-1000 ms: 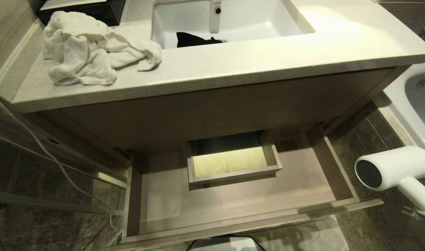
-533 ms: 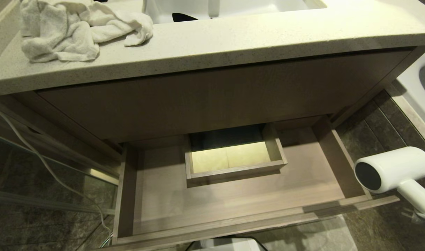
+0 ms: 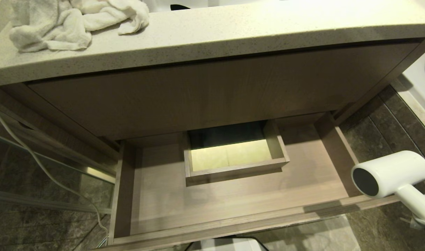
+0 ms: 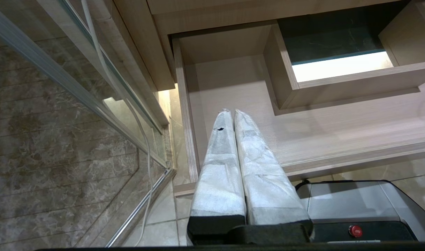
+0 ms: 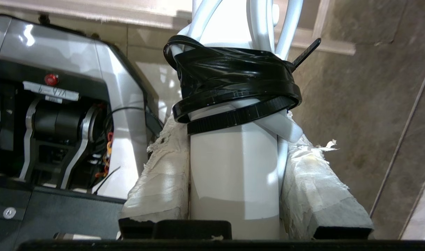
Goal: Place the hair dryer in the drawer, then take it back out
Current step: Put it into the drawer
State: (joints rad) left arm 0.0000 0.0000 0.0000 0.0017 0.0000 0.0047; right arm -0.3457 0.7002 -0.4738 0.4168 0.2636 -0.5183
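The small white hair dryer [image 3: 390,177] hangs at the right of the head view, its round grey end facing left, just outside the right front corner of the drawer [image 3: 233,205]. The drawer stands pulled out with nothing in it, a boxed cutout [image 3: 233,157] at its mid-back. My right gripper [image 5: 235,139] is shut on the dryer's slim handle [image 5: 233,181], below the black tie [image 5: 233,87] that bundles the cord. My left gripper [image 4: 232,113] is shut on nothing and hangs over the left front corner of the drawer [image 4: 338,129].
A white towel [image 3: 59,21] lies on the stone countertop [image 3: 233,31] above the tall wood-grain front panel [image 3: 212,90]. A white cable [image 3: 41,167] runs down beside a glass partition on the left. My base [image 4: 355,205] stands just before the drawer front. A white fixture [image 3: 421,76] is at the right.
The head view has dropped and moved closer: the sink has slid out of the top and the drawer looks larger. The hair dryer stays at the right, now nearer the drawer's corner.
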